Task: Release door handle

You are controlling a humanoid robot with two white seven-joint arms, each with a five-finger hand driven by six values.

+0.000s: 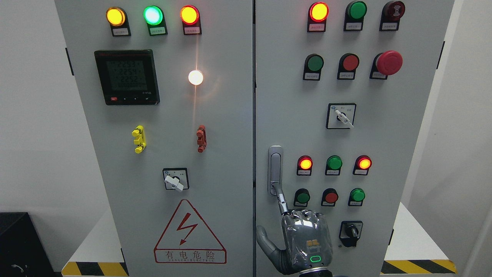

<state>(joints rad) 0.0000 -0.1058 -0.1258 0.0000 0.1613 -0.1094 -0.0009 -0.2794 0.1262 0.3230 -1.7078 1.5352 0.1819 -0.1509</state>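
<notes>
My hand [305,240] sits below the door handle [275,169], one finger [281,200] extended touching its lower end, nothing clasped. The handle looks rigid, smooth metal; grip its lower end.

Cabinet doors [230,127]: pale grey, plain. Door handle [275,169]: silver-grey metal. Hand [305,240]: glossy silver-grey shell, small green ring light and a yellow patch on its back; dark grey thumb.

Left door top row lamps: amber [115,16], green [153,15], red-orange [189,14]. Meter [127,77]: black, grey-green display. White lamp [195,77], glowing. Yellow clip [139,139]; red-brown clip [201,138]. Warning triangle [190,232]: red outline and bolt on grey.

Right door: red mushroom button [389,62]; remaining buttons green or red, some lit orange-red.

Floor tape [94,268]: yellow-black diagonal stripes.
</notes>
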